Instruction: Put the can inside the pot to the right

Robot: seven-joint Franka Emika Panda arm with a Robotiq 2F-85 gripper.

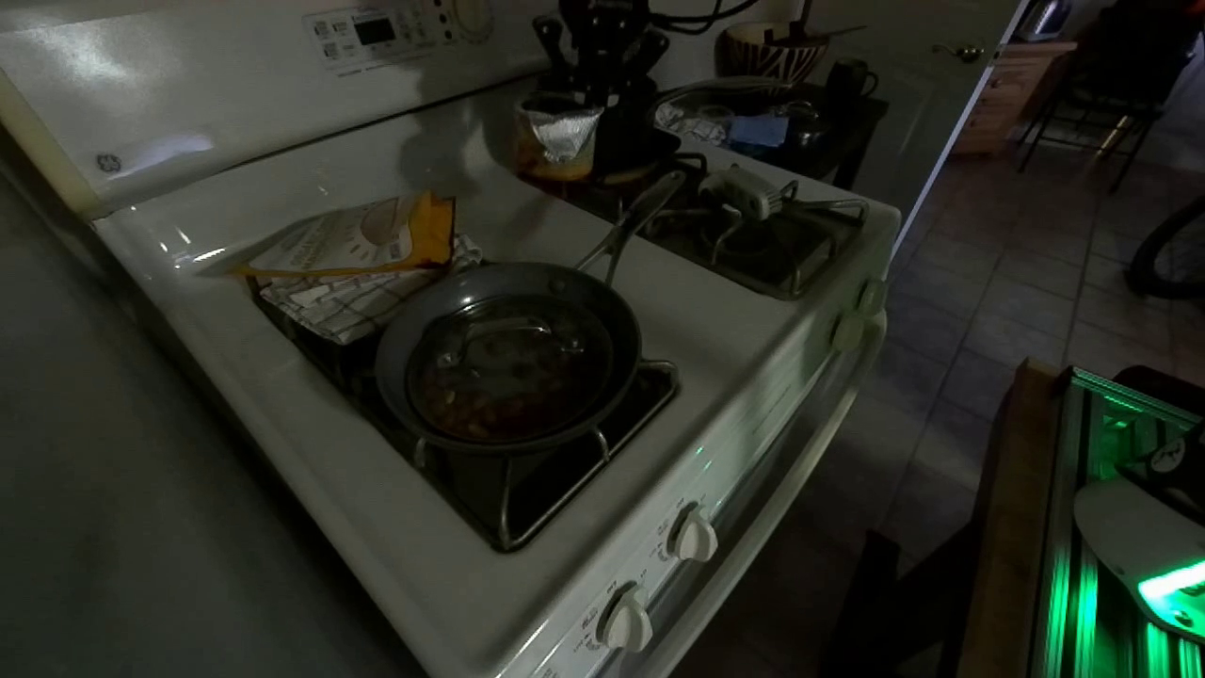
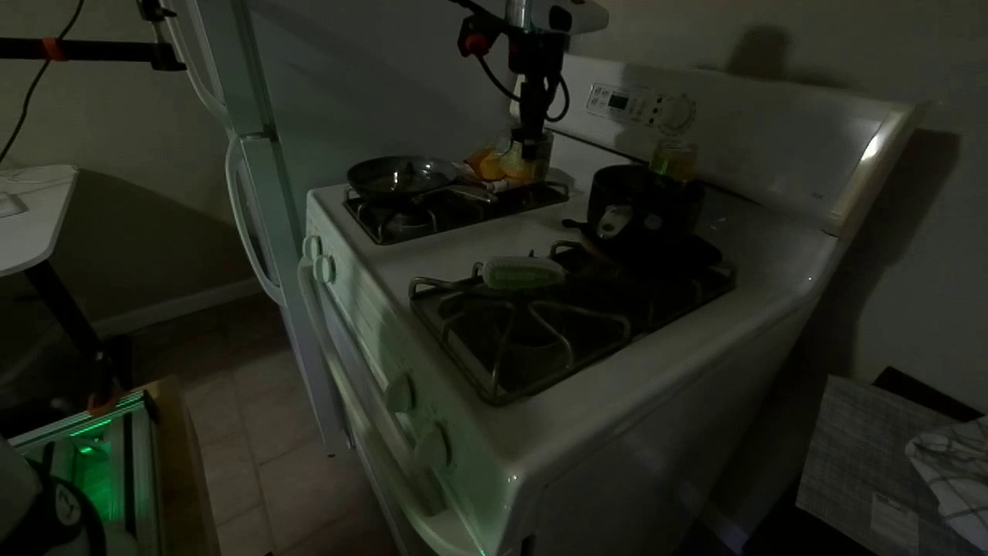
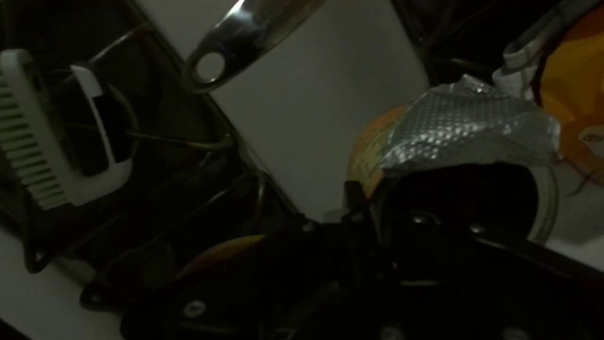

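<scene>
Stove [image 2: 471,243], dim | dark pot [image 2: 656,208] toward the back, waiting | here's the claw [image 2: 529,148], gripping anything or not, can't tell | can [image 3: 453,146] right by it, outside the pot: grasp or lift stage, I'd say; next, swing over the pot
</scene>
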